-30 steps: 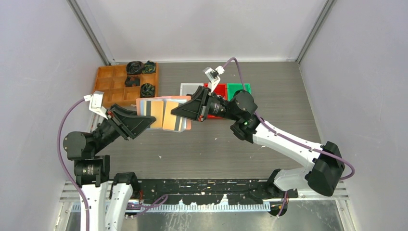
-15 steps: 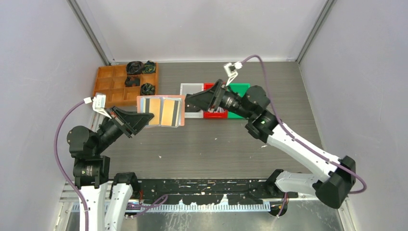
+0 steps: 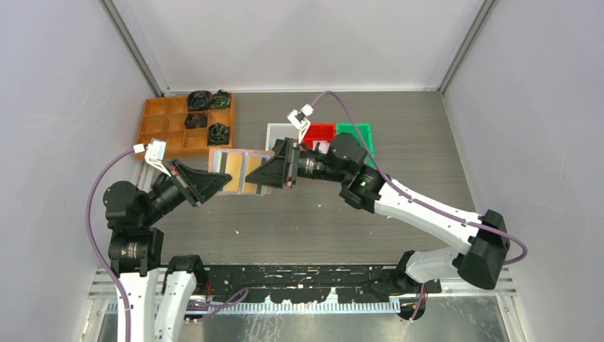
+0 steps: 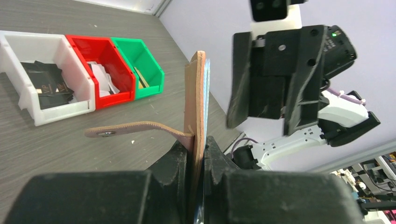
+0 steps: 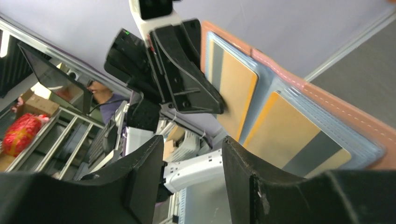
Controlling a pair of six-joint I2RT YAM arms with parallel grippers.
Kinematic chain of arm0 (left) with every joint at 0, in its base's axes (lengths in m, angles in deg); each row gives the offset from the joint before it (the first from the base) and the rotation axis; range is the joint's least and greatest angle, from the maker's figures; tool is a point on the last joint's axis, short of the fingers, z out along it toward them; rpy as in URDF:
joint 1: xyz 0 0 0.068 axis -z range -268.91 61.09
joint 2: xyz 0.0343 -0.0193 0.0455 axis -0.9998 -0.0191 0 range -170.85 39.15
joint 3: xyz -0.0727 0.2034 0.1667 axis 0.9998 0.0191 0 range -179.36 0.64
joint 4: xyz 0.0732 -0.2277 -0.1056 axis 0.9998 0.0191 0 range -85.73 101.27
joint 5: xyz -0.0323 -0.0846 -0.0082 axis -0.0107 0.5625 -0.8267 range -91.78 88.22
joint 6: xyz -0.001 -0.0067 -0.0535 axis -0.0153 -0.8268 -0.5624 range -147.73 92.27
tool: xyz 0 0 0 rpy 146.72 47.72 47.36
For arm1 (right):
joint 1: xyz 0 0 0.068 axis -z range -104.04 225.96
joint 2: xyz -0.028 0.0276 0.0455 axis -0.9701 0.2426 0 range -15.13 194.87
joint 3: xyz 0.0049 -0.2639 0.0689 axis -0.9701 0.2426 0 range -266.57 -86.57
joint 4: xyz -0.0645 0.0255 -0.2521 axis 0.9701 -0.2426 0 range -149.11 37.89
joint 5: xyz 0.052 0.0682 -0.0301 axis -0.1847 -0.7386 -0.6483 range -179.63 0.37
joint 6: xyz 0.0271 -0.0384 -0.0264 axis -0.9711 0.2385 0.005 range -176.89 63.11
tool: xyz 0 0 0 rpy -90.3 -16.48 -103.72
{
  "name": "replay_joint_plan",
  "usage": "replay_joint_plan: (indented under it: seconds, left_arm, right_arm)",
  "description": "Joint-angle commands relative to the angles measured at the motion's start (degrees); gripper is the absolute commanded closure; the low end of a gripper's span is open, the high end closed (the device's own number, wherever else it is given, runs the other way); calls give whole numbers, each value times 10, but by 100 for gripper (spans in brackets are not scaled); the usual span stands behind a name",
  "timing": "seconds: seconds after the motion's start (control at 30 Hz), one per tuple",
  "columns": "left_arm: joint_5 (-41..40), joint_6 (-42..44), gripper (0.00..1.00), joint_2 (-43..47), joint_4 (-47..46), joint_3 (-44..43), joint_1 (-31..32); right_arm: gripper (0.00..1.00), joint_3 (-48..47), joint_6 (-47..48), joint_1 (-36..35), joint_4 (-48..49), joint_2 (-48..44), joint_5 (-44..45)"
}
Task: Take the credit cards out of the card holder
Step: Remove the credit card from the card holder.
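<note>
Above the table (image 3: 320, 217), the left claw (image 4: 197, 147) clamped the card holder (image 4: 194, 88) by one edge so its credit cards (image 5: 236, 93) faced the right claw (image 5: 194, 144), jaws spread.

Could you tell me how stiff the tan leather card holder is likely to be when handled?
Pinched at one edge by the left hand, the tan leather card holder stands straight, so probably fairly stiff. Its thin leather strap curves away sideways, likely floppy.

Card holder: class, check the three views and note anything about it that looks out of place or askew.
The card holder is pinched upright on edge in the left tool. Its snap strap is unfastened and sticks out sideways. Nothing looks torn or spilled.
</note>
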Motion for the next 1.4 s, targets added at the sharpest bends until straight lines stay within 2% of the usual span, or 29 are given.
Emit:
replay_joint_plan:
  seconds: [0.0, 0.27, 0.47, 0.63, 1.03, 1.2, 1.37]
  left_arm:
    - [29, -18, 99, -1, -35, -31, 0]
    - [47, -29, 100, 2, -46, -29, -1]
    - [60, -30, 100, 6, -54, -29, -1]
    - [73, -54, 100, 7, -81, -24, 0]
    - [115, -101, 100, 8, -114, -13, 0]
    - [115, -127, 88, 6, -131, -7, -1]
    - [114, -157, 80, 1, -155, 1, -1]
  right_arm:
    - [46, -26, -13, -14, 50, 11, -31]
    - [46, -15, -8, -23, 45, 35, -22]
    - [46, -25, 26, -23, -14, 36, 15]
    - [47, -30, 27, -26, -11, 47, 24]
    - [74, -18, -66, -29, 151, 71, -24]
    - [91, 9, -93, -28, 207, 59, -28]
    - [98, 26, -111, -29, 246, 56, -29]
